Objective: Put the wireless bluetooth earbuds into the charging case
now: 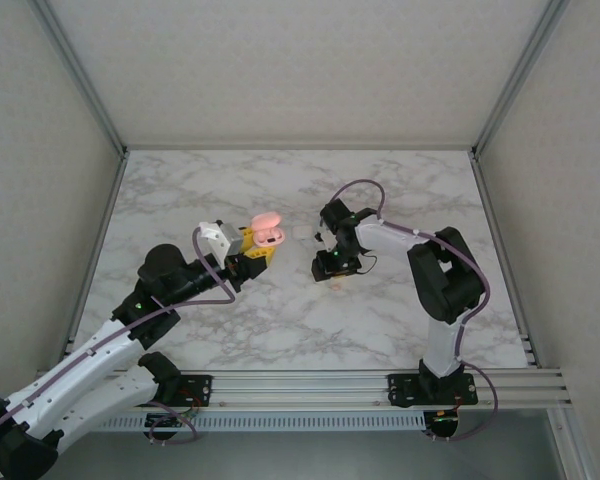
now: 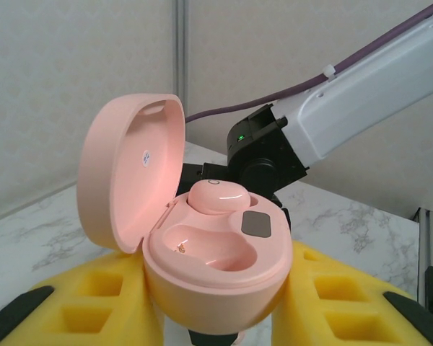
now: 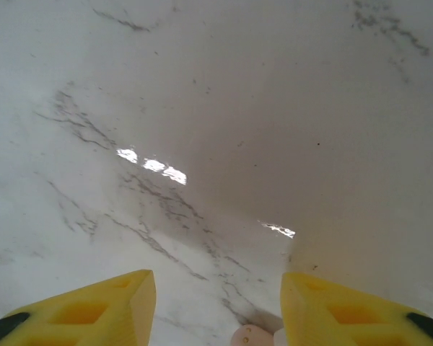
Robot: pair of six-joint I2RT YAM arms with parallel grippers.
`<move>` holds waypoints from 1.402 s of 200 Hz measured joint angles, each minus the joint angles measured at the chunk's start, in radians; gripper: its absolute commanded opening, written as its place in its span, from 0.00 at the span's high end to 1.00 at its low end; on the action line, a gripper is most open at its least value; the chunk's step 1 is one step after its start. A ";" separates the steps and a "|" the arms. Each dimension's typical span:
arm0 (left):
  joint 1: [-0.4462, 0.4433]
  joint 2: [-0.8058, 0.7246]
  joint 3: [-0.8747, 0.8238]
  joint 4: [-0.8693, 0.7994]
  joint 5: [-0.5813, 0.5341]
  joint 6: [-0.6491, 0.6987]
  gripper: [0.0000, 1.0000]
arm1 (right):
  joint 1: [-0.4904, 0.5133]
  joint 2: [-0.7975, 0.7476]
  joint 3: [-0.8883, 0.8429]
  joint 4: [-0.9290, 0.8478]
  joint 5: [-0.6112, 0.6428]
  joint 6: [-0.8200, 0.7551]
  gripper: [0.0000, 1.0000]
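When checked from the top camera, found left gripper (image 1: 252, 250) clamped on pink charging case (image 1: 268, 232), held over left-centre of marble table (image 1: 180, 190), presumably to present it steady for loading. Found right gripper (image 1: 332, 266) just right of it, aimed down at the table.

From left wrist: confirmed case pinched between yellow fingers (image 2: 86, 310), lid (image 2: 133, 169) swung back to the left, one salmon earbud (image 2: 218, 196) seated in far socket, near socket (image 2: 209, 249) vacant. Noted right arm (image 2: 361, 94) close behind the case, not over its opening.

From right wrist: found jaws spread, second salmon earbud (image 3: 250, 336) lying on the table between them at near edge, not pinched. Judged pickup next, then transfer to vacant socket
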 measured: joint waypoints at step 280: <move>0.000 0.015 0.000 -0.008 0.000 0.000 0.70 | 0.000 -0.048 0.008 -0.092 0.040 -0.026 0.50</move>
